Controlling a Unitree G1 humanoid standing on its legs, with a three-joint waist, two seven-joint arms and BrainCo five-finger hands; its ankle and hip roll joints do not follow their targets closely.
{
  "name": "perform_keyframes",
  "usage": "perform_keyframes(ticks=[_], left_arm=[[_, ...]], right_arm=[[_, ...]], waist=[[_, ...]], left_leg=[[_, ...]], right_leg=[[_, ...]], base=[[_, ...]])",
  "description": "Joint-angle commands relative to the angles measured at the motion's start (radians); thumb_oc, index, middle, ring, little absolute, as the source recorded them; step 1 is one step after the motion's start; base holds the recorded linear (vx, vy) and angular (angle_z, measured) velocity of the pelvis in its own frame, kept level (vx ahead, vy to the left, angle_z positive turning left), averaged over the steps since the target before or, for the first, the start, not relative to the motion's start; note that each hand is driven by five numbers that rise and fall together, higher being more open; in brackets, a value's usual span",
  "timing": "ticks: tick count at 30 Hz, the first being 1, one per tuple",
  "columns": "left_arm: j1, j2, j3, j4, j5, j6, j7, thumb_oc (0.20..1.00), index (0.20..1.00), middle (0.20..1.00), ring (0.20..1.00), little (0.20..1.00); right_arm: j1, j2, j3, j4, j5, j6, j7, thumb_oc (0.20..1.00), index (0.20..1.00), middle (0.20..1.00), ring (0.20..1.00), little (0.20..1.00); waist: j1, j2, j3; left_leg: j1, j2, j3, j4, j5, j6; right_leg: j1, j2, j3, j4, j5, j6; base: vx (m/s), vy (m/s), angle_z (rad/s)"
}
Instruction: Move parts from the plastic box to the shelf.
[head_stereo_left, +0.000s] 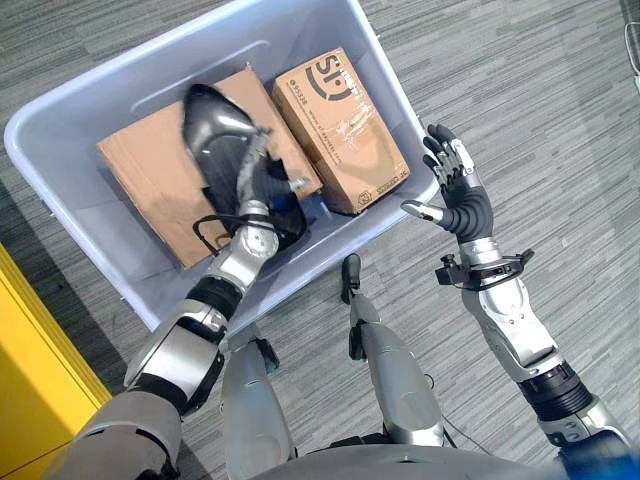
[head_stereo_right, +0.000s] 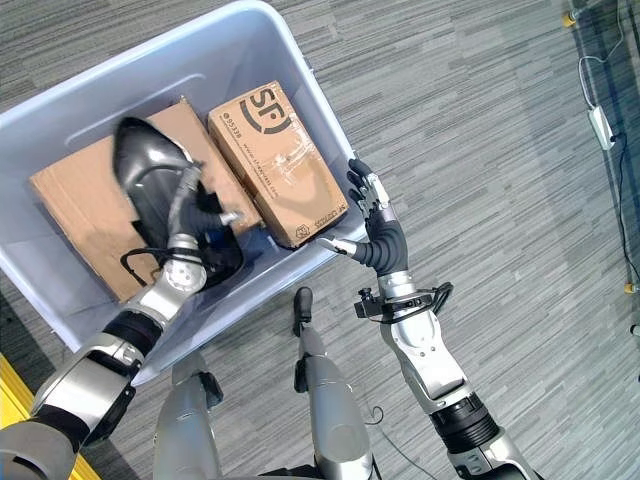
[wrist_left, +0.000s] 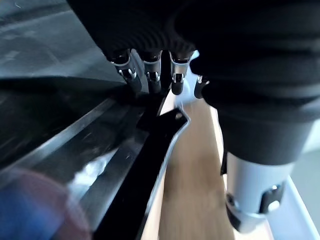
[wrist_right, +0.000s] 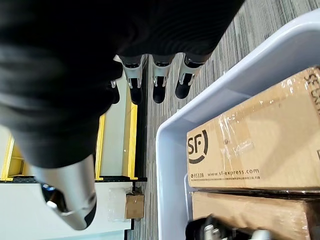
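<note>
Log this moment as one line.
left hand inside plastic box, at black part on flat cardboard box | right hand open outside rim

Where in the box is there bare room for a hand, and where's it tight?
Free: the bare floor strip of the plastic box along its far wall, beyond the large flat carton and the printed carton. Tight: the two cartons lie side by side, filling the middle, with the left hand over them. The right hand hovers open outside, over carpet.

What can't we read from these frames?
- Left hand: fingers blurred in front of a black part, eye views; left wrist view blurred. Grip unknown.
- Flat cardboard box: partly covered by the left hand and arm.
- Plastic box: far corner cut off by the top edge.
- Right hand: open, outside the box.
</note>
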Motion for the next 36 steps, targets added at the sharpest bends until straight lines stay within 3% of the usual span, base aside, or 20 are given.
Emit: perform_keyframes(ticks=[1, 7, 12, 17, 18, 26, 30, 36], left_arm=[[0.036, -0.024, -0.006, 0.007, 0.126, -0.016, -0.059, 1.000, 1.000, 1.000, 1.000, 1.000], [0.102, -0.038, -0.076, -0.010, 0.188, -0.042, -0.145, 1.000, 1.000, 1.000, 1.000, 1.000], [0.166, 0.029, -0.050, -0.172, 0.183, -0.081, -0.143, 1.000, 1.000, 1.000, 1.000, 1.000], [0.251, 0.138, 0.046, -0.443, 0.199, -0.120, -0.095, 1.000, 1.000, 1.000, 1.000, 1.000], [0.305, 0.164, 0.106, -0.560, 0.189, -0.141, -0.079, 1.000, 1.000, 1.000, 1.000, 1.000], [0.460, 0.151, 0.282, -0.839, 0.091, -0.194, -0.024, 1.000, 1.000, 1.000, 1.000, 1.000], [0.494, 0.136, 0.303, -0.844, 0.104, -0.193, 0.009, 1.000, 1.000, 1.000, 1.000, 1.000], [0.467, 0.083, 0.253, -0.638, 0.176, -0.130, 0.073, 1.000, 1.000, 1.000, 1.000, 1.000]], right_arm=[[0.023, -0.017, -0.061, -0.061, 0.007, -0.050, 0.007, 1.000, 1.000, 1.000, 1.000, 1.000], [0.042, -0.034, -0.083, -0.075, 0.012, -0.050, 0.030, 1.000, 1.000, 1.000, 1.000, 1.000], [0.064, -0.048, -0.111, -0.082, 0.003, -0.059, 0.026, 1.000, 1.000, 1.000, 1.000, 1.000], [0.090, -0.061, -0.140, -0.101, -0.010, -0.071, 0.019, 1.000, 1.000, 1.000, 1.000, 1.000], [0.110, -0.066, -0.158, -0.114, -0.016, -0.077, 0.018, 1.000, 1.000, 1.000, 1.000, 1.000], [0.141, -0.077, -0.182, -0.145, -0.019, -0.075, 0.006, 1.000, 1.000, 1.000, 1.000, 1.000], [0.140, -0.076, -0.184, -0.146, -0.025, -0.072, -0.005, 1.000, 1.000, 1.000, 1.000, 1.000], [0.111, -0.063, -0.168, -0.120, -0.041, -0.073, -0.037, 1.000, 1.000, 1.000, 1.000, 1.000]], waist=[[-0.001, 0.001, -0.034], [0.005, 0.016, -0.034], [0.025, 0.040, -0.026], [0.049, 0.061, -0.022], [0.059, 0.068, -0.021], [0.079, 0.079, -0.016], [0.084, 0.077, -0.011], [0.084, 0.067, -0.001]], left_leg=[[0.049, 0.066, -0.004, 0.005, 0.001, -0.099], [0.056, 0.063, -0.002, 0.005, -0.003, -0.099], [0.065, 0.054, -0.003, 0.005, -0.006, -0.098], [0.072, 0.052, -0.006, 0.005, -0.008, -0.099], [0.076, 0.050, -0.007, 0.005, -0.010, -0.099], [0.085, 0.045, -0.015, 0.005, -0.014, -0.098], [0.087, 0.045, -0.017, 0.005, -0.015, -0.098], [0.089, 0.046, -0.016, 0.005, -0.013, -0.097]], right_leg=[[-0.050, -0.033, 0.043, 0.006, 0.073, 0.089], [-0.042, -0.042, 0.041, 0.006, 0.069, 0.092], [-0.031, -0.047, 0.036, 0.006, 0.063, 0.091], [-0.020, -0.053, 0.026, 0.006, 0.056, 0.091], [-0.015, -0.055, 0.023, 0.006, 0.053, 0.091], [0.000, -0.059, 0.012, 0.006, 0.047, 0.090], [0.004, -0.059, 0.009, 0.006, 0.046, 0.090], [0.005, -0.057, 0.009, 0.006, 0.049, 0.087]], base=[[0.00, 0.000, 0.00], [0.01, 0.005, 0.01], [0.00, 0.000, 0.00], [0.00, 0.000, 0.00], [0.01, 0.002, 0.11], [0.00, -0.003, 0.06], [0.00, 0.000, 0.00], [0.00, 0.000, 0.00]])
